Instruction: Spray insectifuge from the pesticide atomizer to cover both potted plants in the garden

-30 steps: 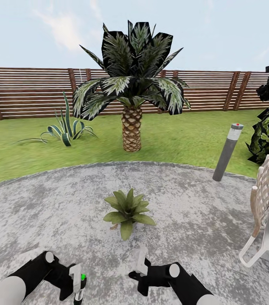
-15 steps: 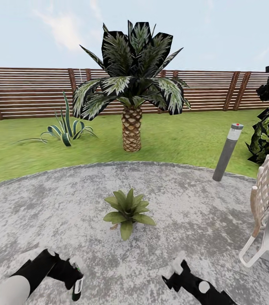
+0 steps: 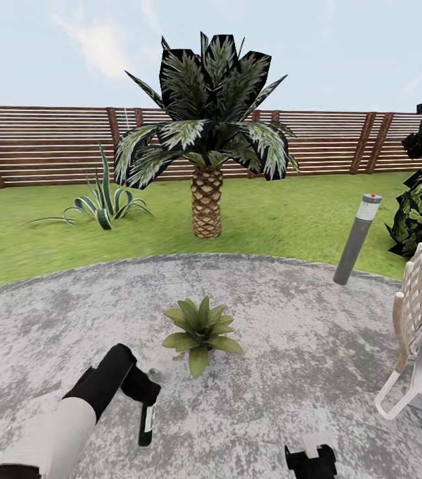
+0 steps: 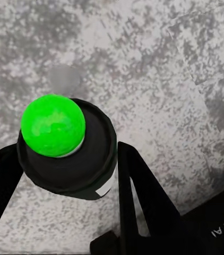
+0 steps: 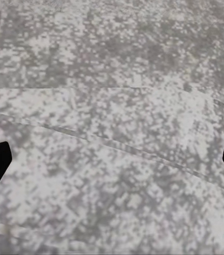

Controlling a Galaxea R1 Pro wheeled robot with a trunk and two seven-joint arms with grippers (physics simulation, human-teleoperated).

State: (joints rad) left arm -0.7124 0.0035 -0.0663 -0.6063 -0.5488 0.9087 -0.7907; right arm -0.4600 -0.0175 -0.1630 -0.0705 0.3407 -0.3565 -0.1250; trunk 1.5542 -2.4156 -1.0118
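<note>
Your left gripper was clamped around the pesticide atomizer, bottle hanging nozzle-up over the grey patio, just beside one potted plant. Your right gripper stood spread wide, empty, above bare paving. Palm, agave, lamp post and slatted fence stood beyond.

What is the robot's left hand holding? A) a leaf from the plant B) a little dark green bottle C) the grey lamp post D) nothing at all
B: the left gripper is closed around a slim dark green bottle hanging over the grey patio, beside the small potted plant.
</note>
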